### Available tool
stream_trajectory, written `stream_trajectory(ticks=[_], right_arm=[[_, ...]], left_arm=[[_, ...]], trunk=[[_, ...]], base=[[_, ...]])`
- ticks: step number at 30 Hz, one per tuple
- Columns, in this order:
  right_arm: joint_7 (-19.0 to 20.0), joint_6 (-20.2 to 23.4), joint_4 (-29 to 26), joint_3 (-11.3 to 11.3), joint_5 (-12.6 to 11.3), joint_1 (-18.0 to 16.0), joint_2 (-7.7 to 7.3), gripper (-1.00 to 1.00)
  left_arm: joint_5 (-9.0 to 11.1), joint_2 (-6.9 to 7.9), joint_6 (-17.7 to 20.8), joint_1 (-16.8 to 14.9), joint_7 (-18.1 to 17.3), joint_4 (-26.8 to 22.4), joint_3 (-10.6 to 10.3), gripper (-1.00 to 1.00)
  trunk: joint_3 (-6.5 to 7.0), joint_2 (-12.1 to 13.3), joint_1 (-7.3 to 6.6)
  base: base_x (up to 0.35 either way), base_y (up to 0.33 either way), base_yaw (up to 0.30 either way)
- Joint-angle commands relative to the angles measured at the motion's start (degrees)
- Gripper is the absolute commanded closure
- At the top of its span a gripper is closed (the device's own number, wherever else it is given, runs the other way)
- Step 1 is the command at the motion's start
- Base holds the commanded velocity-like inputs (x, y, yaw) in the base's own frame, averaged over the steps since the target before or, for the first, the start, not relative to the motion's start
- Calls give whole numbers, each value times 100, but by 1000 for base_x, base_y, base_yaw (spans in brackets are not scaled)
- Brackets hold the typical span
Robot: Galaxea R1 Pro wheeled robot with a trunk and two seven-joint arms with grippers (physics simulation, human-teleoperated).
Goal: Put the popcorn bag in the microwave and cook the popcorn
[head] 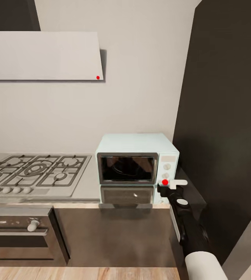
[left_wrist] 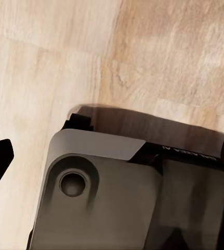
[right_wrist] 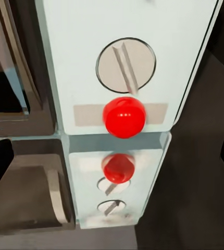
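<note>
**Right gripper at microwave controls**

Microwave sits on the countertop, door shut, at 3 o'clock from the gas hob. Right gripper hangs just in front of the red button, below the knob, fingers spread apart. Left gripper: can't tell its state; wood floor beneath.

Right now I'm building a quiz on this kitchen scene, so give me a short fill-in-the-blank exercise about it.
1. The microwave door is ____.
2. The right gripper is in front of the microwave's ____ button.
3. Left of the microwave sits a steel gas ____.
4. The microwave stands on the glossy grey ____.

Missing words: shut; red; hob; countertop
</note>
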Motion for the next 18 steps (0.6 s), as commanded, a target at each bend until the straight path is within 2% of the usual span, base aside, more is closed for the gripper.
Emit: stream_trajectory(ticks=[1,9,10,12,14,18], right_arm=[[1,32,12,-9,40,-5,5,-100],[17,71,27,-15,47,-6,-4,-100],[17,83,26,-15,44,-6,-38,-100],[163,99,36,-16,32,-6,-227,-100],[557,114,36,-16,32,-6,-357,-100],[746,129,35,-16,45,-6,-405,-100]], left_arm=[[60,-4,14,-4,-8,0,-47,-100],[60,3,14,-5,-8,0,-47,-100],[60,3,13,-5,-8,0,-47,-100],[60,1,14,-4,-8,0,-47,-100],[60,-4,16,-4,-8,0,-47,-100],[60,-1,14,-4,-8,0,-47,-100]], trunk=[[-7,-5,0],[-7,-5,0],[-7,-5,0],[-7,-5,0],[-7,-5,0],[-7,-5,0]], base=[[1,0,0],[0,0,0],[0,0,0],[0,0,0],[0,0,0],[0,0,0]])
